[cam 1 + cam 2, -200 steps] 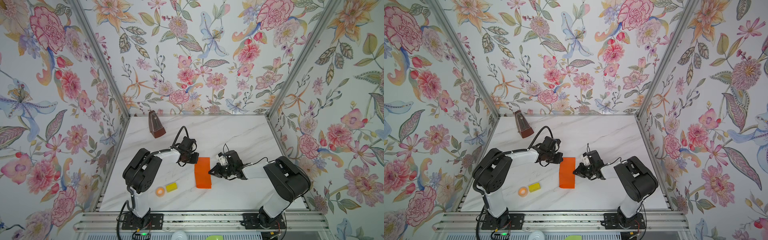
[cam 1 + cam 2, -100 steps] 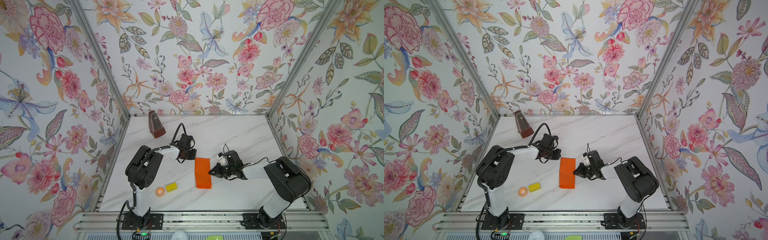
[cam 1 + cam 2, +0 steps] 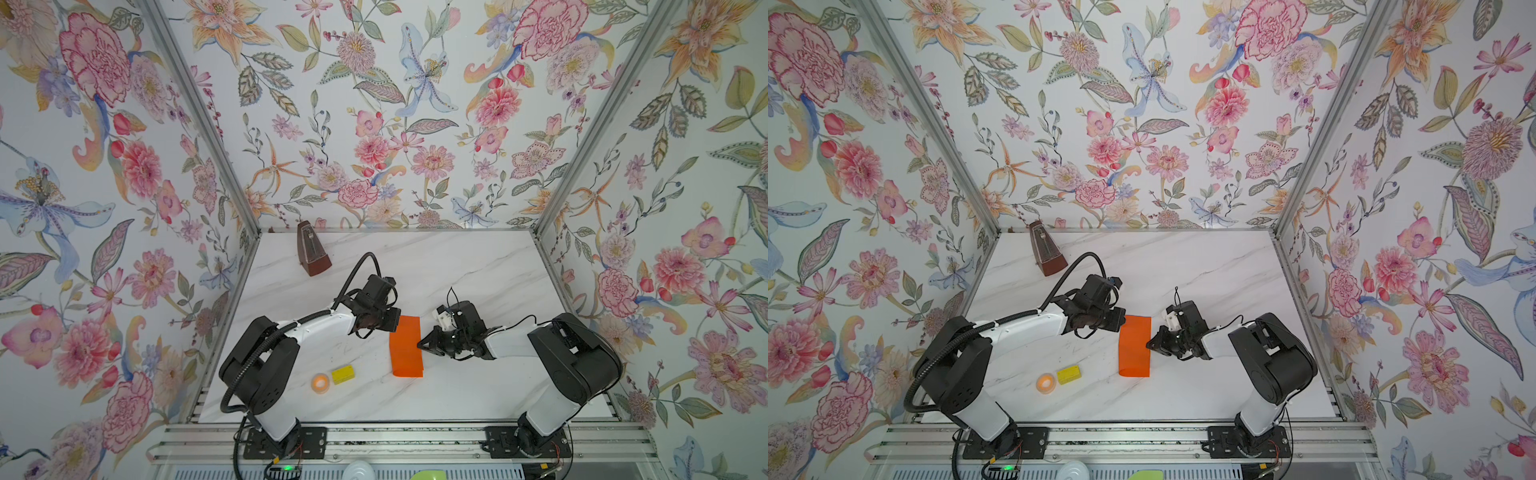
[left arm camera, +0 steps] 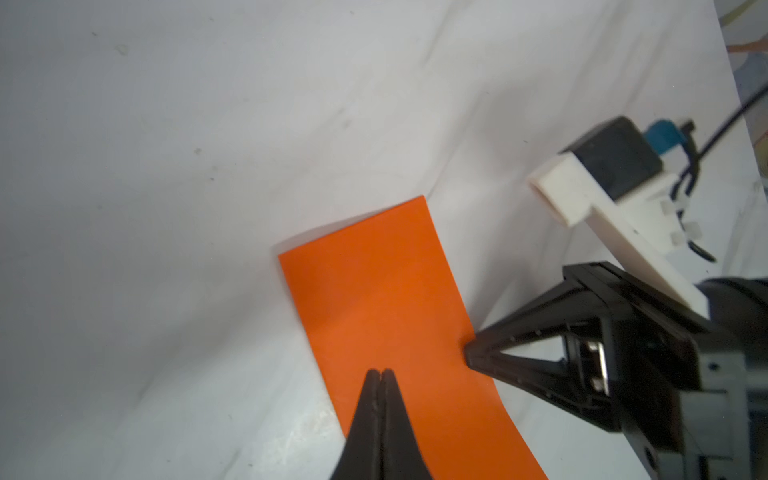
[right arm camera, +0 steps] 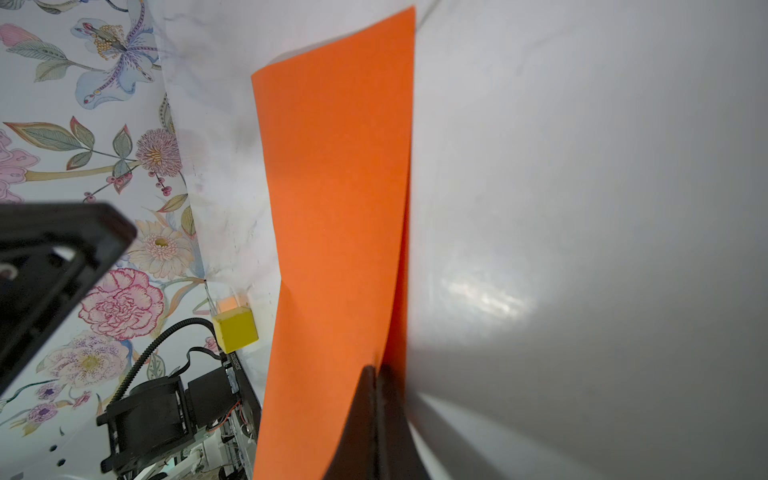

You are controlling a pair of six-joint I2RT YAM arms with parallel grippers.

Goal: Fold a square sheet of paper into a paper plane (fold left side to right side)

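The left arm stretches low across the table (image 3: 457, 270) from its base at the front, and the left gripper (image 3: 392, 328) ends at the far left corner of the orange paper (image 3: 406, 347). In the left wrist view its fingers (image 4: 374, 399) are pressed together with nothing between them, the tip over the paper (image 4: 395, 316) just inside its left edge. Whether the tip touches the paper cannot be told.

The right arm bends at a raised elbow on the right, with its forearm running low and leftward. The right gripper (image 3: 419, 344) points at the middle of the paper's right edge. Its fingers (image 5: 365, 415) are also clenched, with the tip right at that edge (image 4: 467, 353). There the upper layer lifts slightly off the lower one; whether a layer is pinched is unclear.

The paper lies near the middle of the table, folded into a narrow rectangle, with its long sides running front to back between the two grippers in both top views.

Left of the paper, towards the front, a yellow block (image 3: 343, 374) sits just beside an orange tape ring (image 3: 320, 382), both well clear of the arms. A brown metronome (image 3: 312, 253) stands near the back left corner.
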